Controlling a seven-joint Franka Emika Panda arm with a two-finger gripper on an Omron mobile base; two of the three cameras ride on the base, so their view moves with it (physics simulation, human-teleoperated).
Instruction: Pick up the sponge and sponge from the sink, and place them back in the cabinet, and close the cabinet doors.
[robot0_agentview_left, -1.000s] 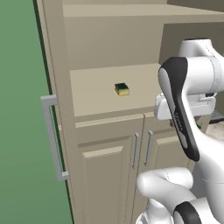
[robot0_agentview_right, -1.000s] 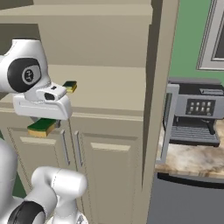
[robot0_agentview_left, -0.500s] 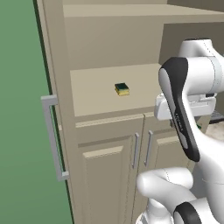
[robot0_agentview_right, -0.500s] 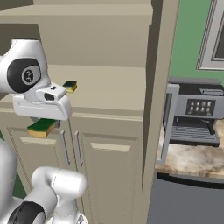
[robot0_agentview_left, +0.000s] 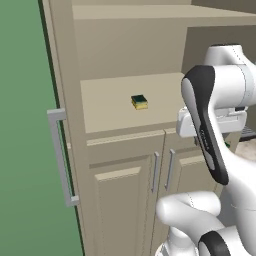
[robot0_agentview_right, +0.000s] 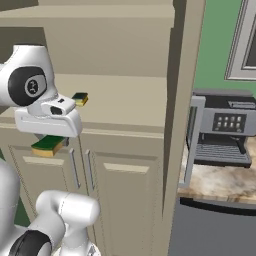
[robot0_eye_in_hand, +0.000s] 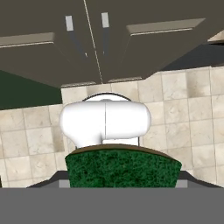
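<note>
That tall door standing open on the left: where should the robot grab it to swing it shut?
Probably the long silver handle on the left door, near its middle. The bar stands upright and clear of the panel on two posts, so the jaws can close across it, one on each side. It sits on the door's outer face, turned away from the shelf, so come in from that side.

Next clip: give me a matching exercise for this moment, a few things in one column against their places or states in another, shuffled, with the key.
Things:
1. sponge on shelf
2. second sponge
3. left cabinet door
4. coffee machine

Places or states:
A. swung open, bar handle facing out
B. on the stone counter to the right of the cabinet
C. lying alone on the beige inner shelf
D. gripped in the hand, in front of the shelf edge

Pairs: 1-C, 2-D, 3-A, 4-B
</note>
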